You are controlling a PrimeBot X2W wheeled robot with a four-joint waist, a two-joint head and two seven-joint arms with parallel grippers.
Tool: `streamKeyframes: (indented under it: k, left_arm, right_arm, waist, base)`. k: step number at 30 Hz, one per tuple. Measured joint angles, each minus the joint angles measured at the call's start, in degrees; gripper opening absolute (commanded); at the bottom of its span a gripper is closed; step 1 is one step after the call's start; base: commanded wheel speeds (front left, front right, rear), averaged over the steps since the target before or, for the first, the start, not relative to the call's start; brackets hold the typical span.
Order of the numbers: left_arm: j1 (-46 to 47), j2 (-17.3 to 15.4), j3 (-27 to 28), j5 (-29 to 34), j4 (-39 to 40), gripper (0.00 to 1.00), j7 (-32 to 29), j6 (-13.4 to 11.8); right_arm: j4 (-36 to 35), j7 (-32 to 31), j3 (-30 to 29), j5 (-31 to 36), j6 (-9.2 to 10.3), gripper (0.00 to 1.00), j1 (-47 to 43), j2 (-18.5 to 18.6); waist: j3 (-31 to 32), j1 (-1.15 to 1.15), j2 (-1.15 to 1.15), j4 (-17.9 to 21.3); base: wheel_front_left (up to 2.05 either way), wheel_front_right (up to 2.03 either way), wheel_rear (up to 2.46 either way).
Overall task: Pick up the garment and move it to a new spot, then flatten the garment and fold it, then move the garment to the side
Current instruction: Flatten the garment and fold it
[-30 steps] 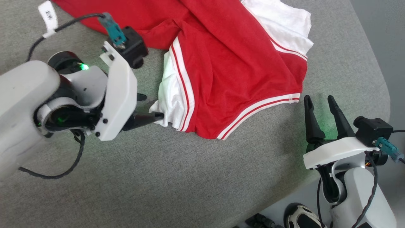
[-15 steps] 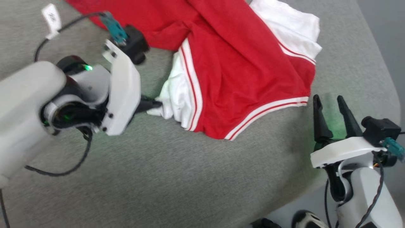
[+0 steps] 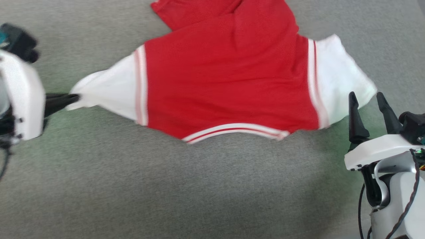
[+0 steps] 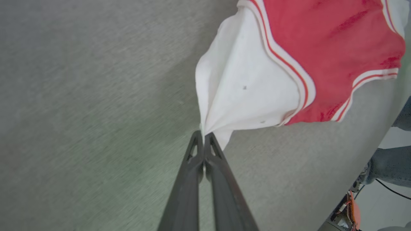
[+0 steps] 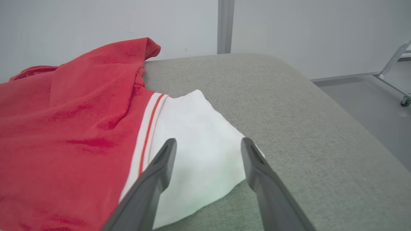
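Clamps 1 white sleeve tip of garment (image 3: 225, 76) in left gripper (image 4: 203, 134), drawing it taut toward bench (image 3: 199, 182) left edge, probably to flatten; holds right gripper (image 3: 366, 96) apart near other sleeve.

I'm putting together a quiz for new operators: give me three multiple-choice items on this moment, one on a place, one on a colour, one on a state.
1. Where does the left gripper hold the garment?
A. red hem
B. white sleeve tip
C. collar

2. What colour is the padded surface under the garment?
A. grey
B. blue
C. brown

3. How is the right gripper?
A. shut on a sleeve
B. open, holding nothing
C. shut on the hem

Key: 1 B, its closed fingers pinch the white tip; 2 A, grey fabric lies all round the garment; 3 B, its fingers stand well apart with nothing clamped.
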State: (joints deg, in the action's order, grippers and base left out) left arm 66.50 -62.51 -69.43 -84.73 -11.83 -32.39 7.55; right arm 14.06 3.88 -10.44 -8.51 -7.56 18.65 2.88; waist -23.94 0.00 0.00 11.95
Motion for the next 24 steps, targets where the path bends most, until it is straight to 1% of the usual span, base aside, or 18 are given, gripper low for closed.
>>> streamKeyframes:
  k: [4,5,8,10,13,17,21,22,23,24]
  left_arm:
    - [-1.5,-3.3,-0.8,0.9,-6.6,0.00,1.1,0.0]
    - [-1.5,-3.3,-0.8,0.9,-6.6,0.00,1.1,0.0]
    - [-2.6,-4.4,-1.9,4.3,-11.6,0.00,0.2,0.0]
    - [-3.4,-3.8,-1.9,4.0,-14.8,0.00,1.3,0.0]
    - [-4.6,-1.6,-2.1,3.2,-17.6,0.00,2.9,0.0]
    - [-5.2,0.9,-1.9,2.5,-19.6,0.00,5.8,0.0]
    - [-6.0,1.9,-1.0,1.1,-20.3,0.00,10.0,0.0]
    - [-6.2,2.2,-0.8,1.2,-20.2,0.16,11.7,0.0]
    - [-6.8,2.4,-0.4,1.1,-20.2,0.46,13.8,0.0]
    - [-7.4,2.8,-0.2,1.1,-20.3,0.86,15.7,0.0]
  right_arm:
    - [-2.8,-2.0,-0.2,0.5,0.00,1.00,-1.0,0.0]
    - [-2.8,-2.0,-0.2,0.5,0.00,1.00,-1.0,0.0]
    - [-4.6,-3.1,-0.7,1.0,0.00,1.00,-2.3,0.0]
    - [-5.8,-3.9,-0.8,1.1,0.00,1.00,-2.9,0.0]
    - [-7.2,-5.0,-0.4,1.6,0.00,1.00,-3.7,0.0]
    - [-9.1,-6.9,0.8,3.2,0.00,1.00,-4.0,0.0]
    - [-11.0,-9.1,2.6,4.8,0.00,1.00,-4.2,0.0]
    - [-11.5,-9.9,3.3,5.4,0.00,1.00,-4.4,0.0]
    - [-12.0,-10.7,4.2,6.2,0.00,1.00,-4.7,0.0]
    - [-12.5,-11.6,5.2,7.4,0.00,1.00,-4.9,0.0]
  waist:
    - [0.9,0.00,0.00,-1.4]
    - [0.9,0.00,0.00,-1.4]
    - [1.1,0.00,0.00,-1.6]
    - [1.0,0.00,0.00,-1.6]
    - [1.1,0.00,0.00,-1.7]
    - [1.2,0.00,0.00,-1.9]
    - [1.7,0.00,0.00,-2.2]
    - [1.8,0.00,0.00,-2.4]
    - [2.0,0.00,0.00,-2.6]
    - [2.2,0.00,0.00,-2.8]
  base:
    - [0.00,0.00,0.00]
    - [0.00,0.00,0.00]
    - [0.00,0.00,0.00]
    - [0.00,0.00,0.00]
    - [0.00,0.00,0.00]
    - [0.00,0.00,0.00]
    - [0.00,0.00,0.00]
    - [0.00,0.00,0.00]
    - [0.00,0.00,0.00]
    - [0.00,0.00,0.00]
